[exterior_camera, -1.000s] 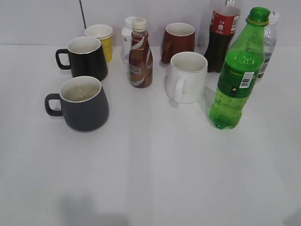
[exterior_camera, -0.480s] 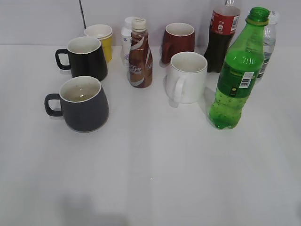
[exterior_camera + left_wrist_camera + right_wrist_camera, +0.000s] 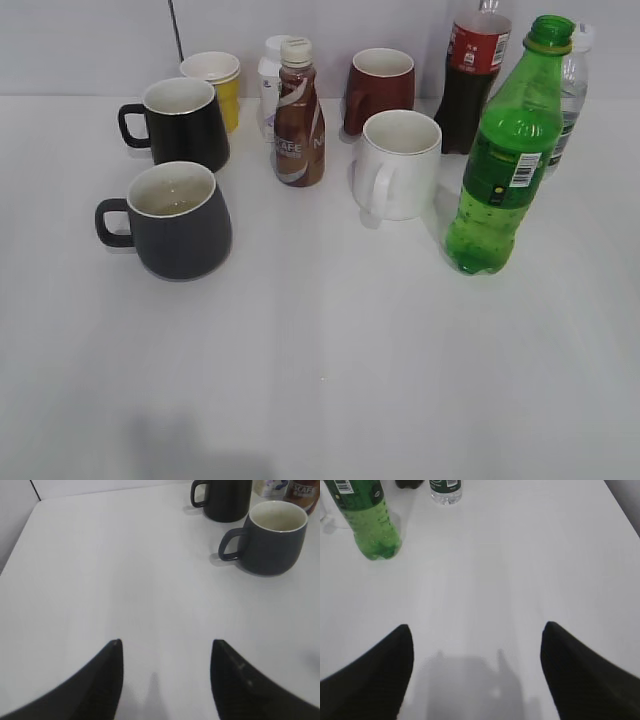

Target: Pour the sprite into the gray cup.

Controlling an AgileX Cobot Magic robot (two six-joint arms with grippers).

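The sprite point(image 3: 503, 160) is a tall green bottle with a green cap, standing upright at the right of the table; its lower half shows in the right wrist view point(image 3: 369, 517), far left of my right gripper point(image 3: 477, 627), which is open and empty over bare table. The gray cup point(image 3: 178, 220) stands at the left with its handle pointing left and nothing inside. It shows in the left wrist view point(image 3: 272, 542), up and right of my open, empty left gripper point(image 3: 166, 642). Neither gripper shows in the exterior view.
A glossy black mug point(image 3: 183, 122), yellow cup point(image 3: 218, 85), brown coffee bottle point(image 3: 298, 115), white bottle point(image 3: 270, 80), maroon mug point(image 3: 379, 88), white mug point(image 3: 397, 163), cola bottle point(image 3: 472, 75) and clear water bottle point(image 3: 570, 95) stand behind. The table's left edge point(image 3: 20, 540) is near.
A dark blur at the lower right corner of the exterior view has shrunk and gone from sight. The bottles and cups have not moved.
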